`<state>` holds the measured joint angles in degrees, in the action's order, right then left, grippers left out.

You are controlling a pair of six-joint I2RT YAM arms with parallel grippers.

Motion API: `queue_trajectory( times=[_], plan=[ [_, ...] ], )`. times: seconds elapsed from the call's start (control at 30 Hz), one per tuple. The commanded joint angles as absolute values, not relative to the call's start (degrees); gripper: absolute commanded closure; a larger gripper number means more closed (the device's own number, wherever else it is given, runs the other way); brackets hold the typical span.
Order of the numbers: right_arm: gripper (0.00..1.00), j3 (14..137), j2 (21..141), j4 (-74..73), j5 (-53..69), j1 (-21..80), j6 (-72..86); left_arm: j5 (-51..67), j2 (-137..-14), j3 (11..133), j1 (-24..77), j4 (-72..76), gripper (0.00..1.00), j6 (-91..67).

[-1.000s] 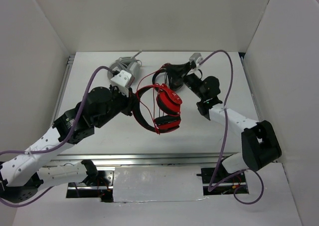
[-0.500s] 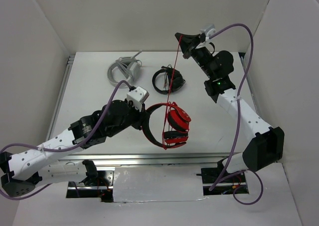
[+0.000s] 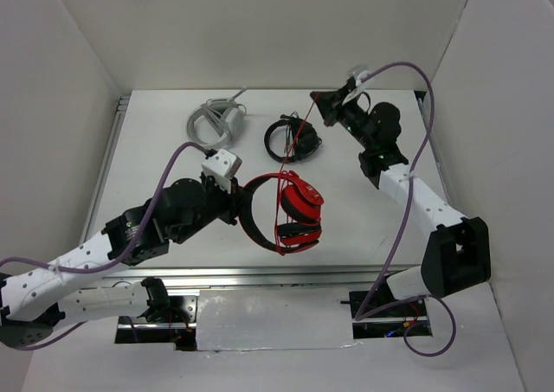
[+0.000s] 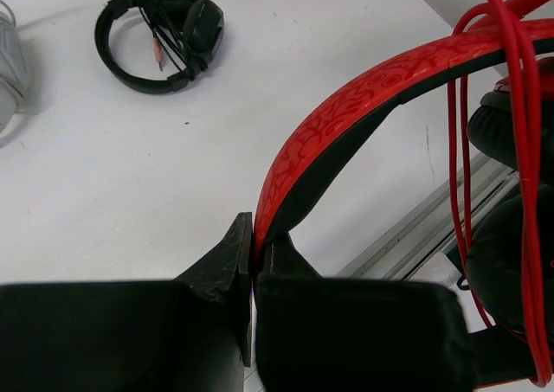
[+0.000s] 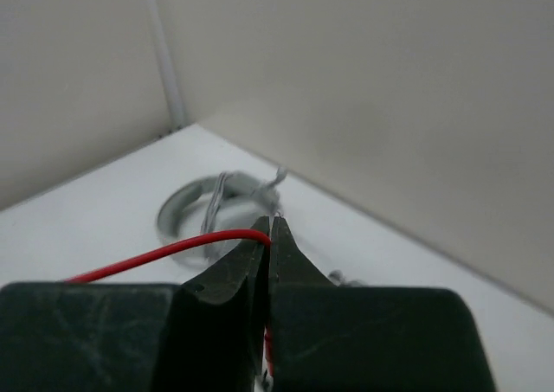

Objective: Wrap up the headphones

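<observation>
Red over-ear headphones [image 3: 299,203], black-padded: located at the near middle of the counter [image 3: 156,150], the headband pinched between the pressed-together tips of the left pincer [image 4: 253,236], with several turns of the thin red cable [image 4: 519,132] laid across the band beside the ear cups. The cable's free run is drawn up and back to the right pincer [image 5: 269,228], whose tips are clamped on it. Black headphones [image 3: 279,139] and grey-white headphones [image 3: 212,119] are laid on the counter behind, apart from the red pair.
</observation>
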<state>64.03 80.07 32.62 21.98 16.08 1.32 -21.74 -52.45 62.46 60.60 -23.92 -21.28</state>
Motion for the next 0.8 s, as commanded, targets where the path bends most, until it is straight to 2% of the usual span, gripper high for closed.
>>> queue_trajectory(
  times=[0.0, 0.23, 0.43, 0.6, 0.77],
  plan=[
    [1.0, 55.8, 79.9, 38.2, 24.2, 15.7, 6.9, -24.9, -48.3, 64.6, 61.3, -19.1, 1.0, -24.3],
    [1.0, 42.0, 77.9, 46.1, 25.3, 19.8, 14.1, -35.9, -45.4, 67.7, 61.3, -19.9, 1.0, -28.3],
    [1.0, 27.1, 71.2, 49.9, 20.2, 29.5, 11.9, -41.9, -44.8, 69.3, 61.3, -20.4, 1.0, -31.0],
    [1.0, 21.6, 65.3, 49.1, 8.2, 40.7, 12.0, -50.2, -48.1, 72.1, 61.1, -21.9, 1.0, -34.0],
    [1.0, 19.1, 61.2, 47.6, 1.5, 48.4, 12.0, -55.4, -51.5, 73.6, 60.7, -21.9, 1.0, -35.3]
  ],
)
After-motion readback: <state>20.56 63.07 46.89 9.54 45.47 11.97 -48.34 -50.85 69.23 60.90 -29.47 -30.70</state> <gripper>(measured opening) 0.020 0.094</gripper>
